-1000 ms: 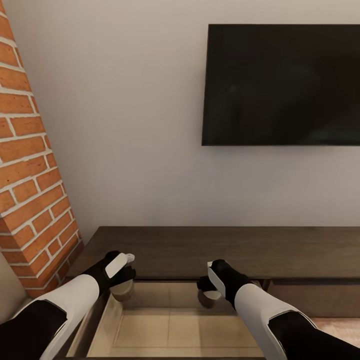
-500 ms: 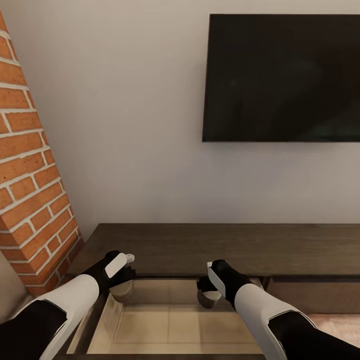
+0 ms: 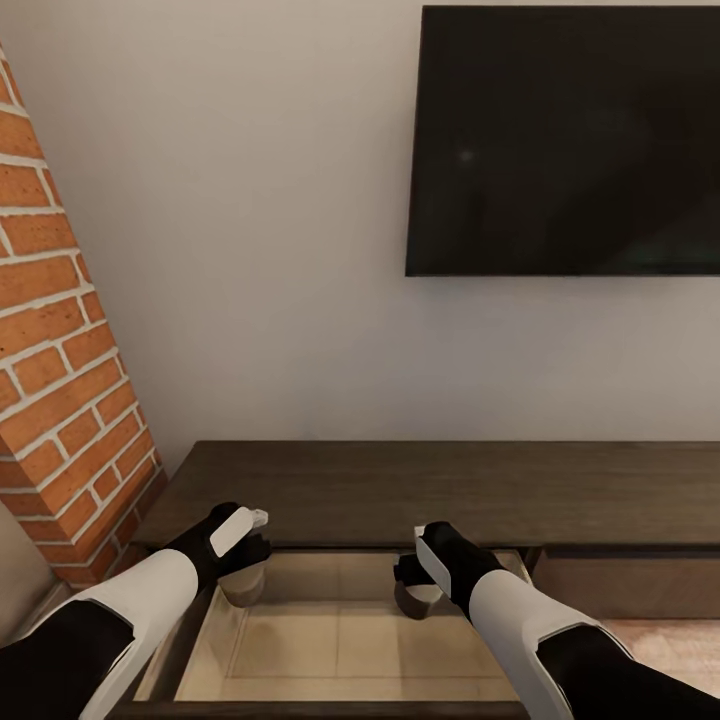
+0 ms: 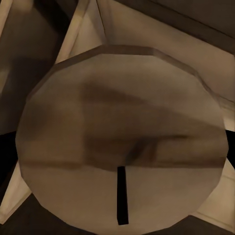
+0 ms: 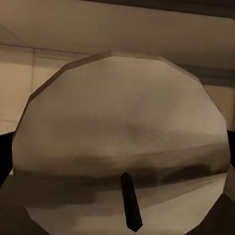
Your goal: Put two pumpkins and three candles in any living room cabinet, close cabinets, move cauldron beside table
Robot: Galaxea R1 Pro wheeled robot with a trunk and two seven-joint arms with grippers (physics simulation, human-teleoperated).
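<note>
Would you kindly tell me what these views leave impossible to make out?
- Left pincer: its fingers, head view, hidden behind the wrist and left candle.
- Right pincer: likewise, behind the right candle.
- Drawer floor: wrist views, blocked by candles.
- Television: head view, cut by the frame's edge.

cabinet [image 3: 430, 490]: dark matt wood | drawer [image 3: 340, 650]: pale smooth wood | candles [image 4: 122, 142]: matt waxy grey-beige | wall [image 3: 60, 400]: rough brick

A black television [image 3: 565, 140] hangs on the pale wall [image 3: 260, 230], with a slanted red brick column [image 3: 60, 380] at the left side.
</note>
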